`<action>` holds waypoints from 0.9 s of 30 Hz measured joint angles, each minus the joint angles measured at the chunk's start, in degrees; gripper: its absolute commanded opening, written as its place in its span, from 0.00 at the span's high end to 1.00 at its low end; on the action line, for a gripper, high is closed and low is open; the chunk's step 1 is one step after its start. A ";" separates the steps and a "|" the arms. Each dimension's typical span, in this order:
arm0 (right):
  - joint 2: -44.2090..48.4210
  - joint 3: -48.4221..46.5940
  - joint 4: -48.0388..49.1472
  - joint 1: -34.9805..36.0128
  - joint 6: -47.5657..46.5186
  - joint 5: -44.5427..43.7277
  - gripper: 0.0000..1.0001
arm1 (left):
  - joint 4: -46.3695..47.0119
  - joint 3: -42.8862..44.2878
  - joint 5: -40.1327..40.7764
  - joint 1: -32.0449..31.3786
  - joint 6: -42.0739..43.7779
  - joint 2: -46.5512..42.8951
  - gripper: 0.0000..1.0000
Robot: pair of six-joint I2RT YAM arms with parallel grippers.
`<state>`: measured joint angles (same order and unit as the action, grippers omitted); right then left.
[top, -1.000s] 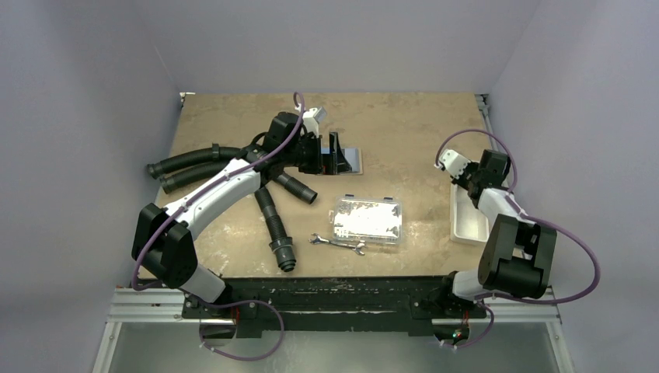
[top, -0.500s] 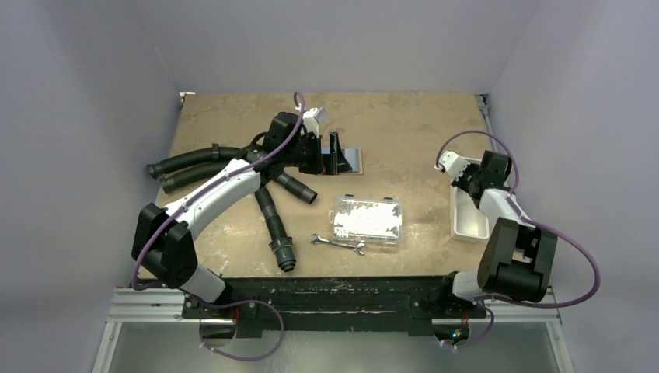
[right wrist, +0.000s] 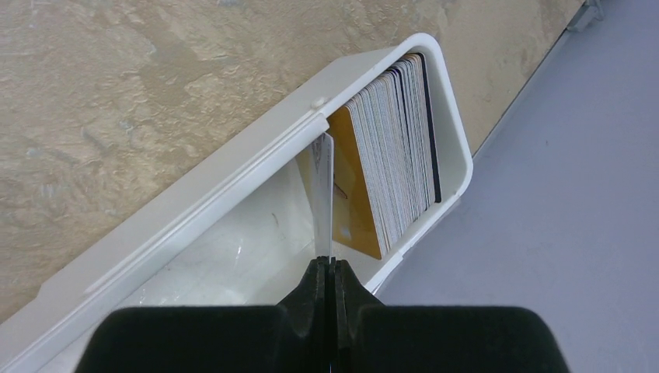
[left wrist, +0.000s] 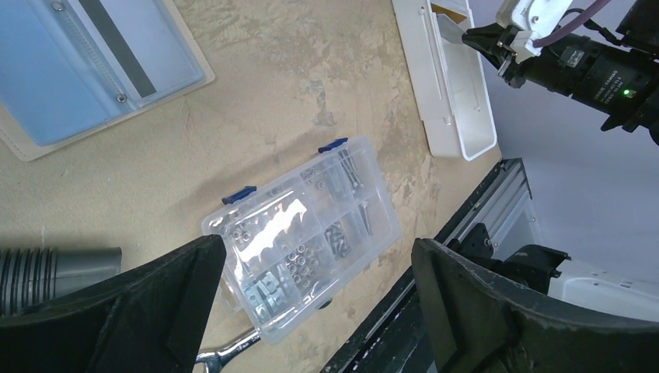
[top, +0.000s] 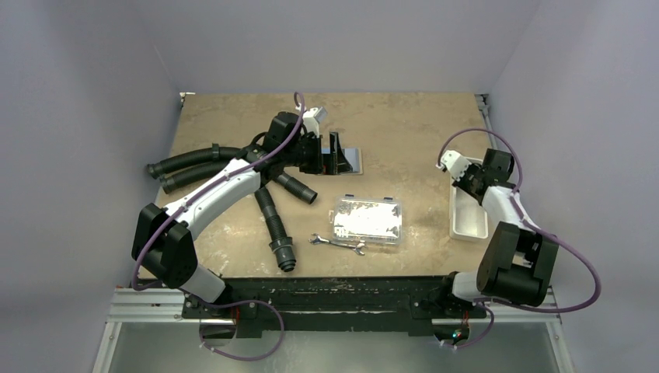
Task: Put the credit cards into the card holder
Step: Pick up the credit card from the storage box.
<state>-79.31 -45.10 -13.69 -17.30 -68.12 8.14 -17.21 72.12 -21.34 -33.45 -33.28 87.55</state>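
One credit card pinched at near edge by right gripper: thin, stiff, light, likely slippery.

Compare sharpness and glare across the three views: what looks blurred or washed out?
Top external: even light, clear box glints white. Left wrist: left fingers dark and soft. Right wrist: right fingers a black blur, gripped card and card stack sharp.
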 measured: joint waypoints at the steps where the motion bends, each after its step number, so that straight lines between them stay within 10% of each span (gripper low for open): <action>1: 0.39 0.00 -0.39 -0.09 0.04 0.04 1.00 | 0.00 0.00 -0.02 -0.04 0.00 0.00 0.01; 27: 27.02 10.19 2.93 -1.97 30.32 -0.15 1.00 | 0.44 0.00 -1.20 -0.39 -0.09 0.00 0.01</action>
<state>-52.29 -34.92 -10.76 -19.27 -37.80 7.99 -16.78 72.12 -22.55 -33.85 -33.36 87.55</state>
